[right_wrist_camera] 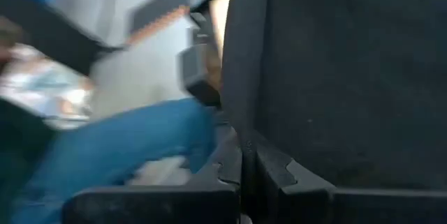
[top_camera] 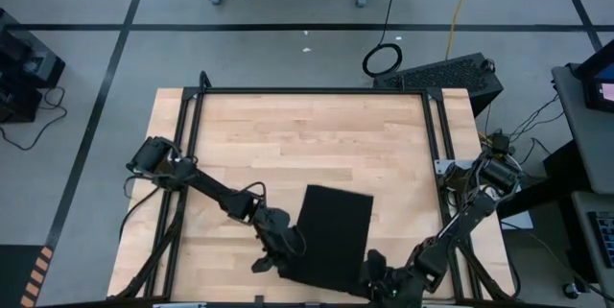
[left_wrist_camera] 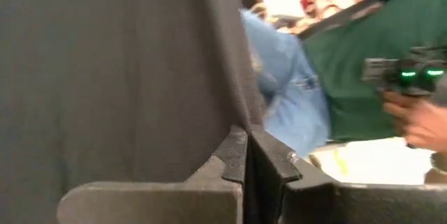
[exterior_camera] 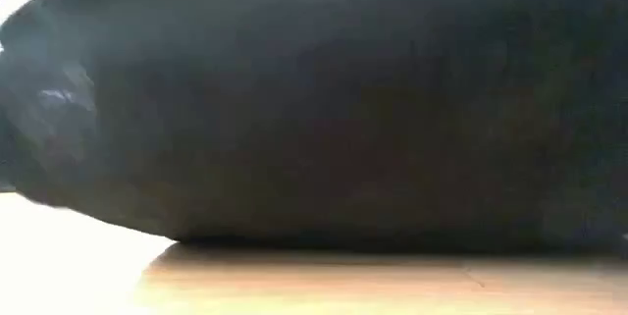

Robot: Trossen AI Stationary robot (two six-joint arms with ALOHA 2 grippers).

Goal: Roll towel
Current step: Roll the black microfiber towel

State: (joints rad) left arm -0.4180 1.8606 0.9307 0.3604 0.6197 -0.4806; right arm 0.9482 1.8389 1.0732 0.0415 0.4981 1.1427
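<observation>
The towel [top_camera: 332, 236] I work with is a soft black cloth, matt, with a fine woven look and no shine. The table [top_camera: 288, 135] under it is light wood, smooth, with visible boards and a slight gloss. Its frame [top_camera: 317, 91] is dark metal, matt. My fingers [left_wrist_camera: 241, 158] look like hard black plastic, a little rough and dull at their edges.

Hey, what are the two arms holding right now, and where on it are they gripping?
Both hold the black towel at its near end: the left gripper is shut on the left corner, the right gripper on the right corner.
</observation>
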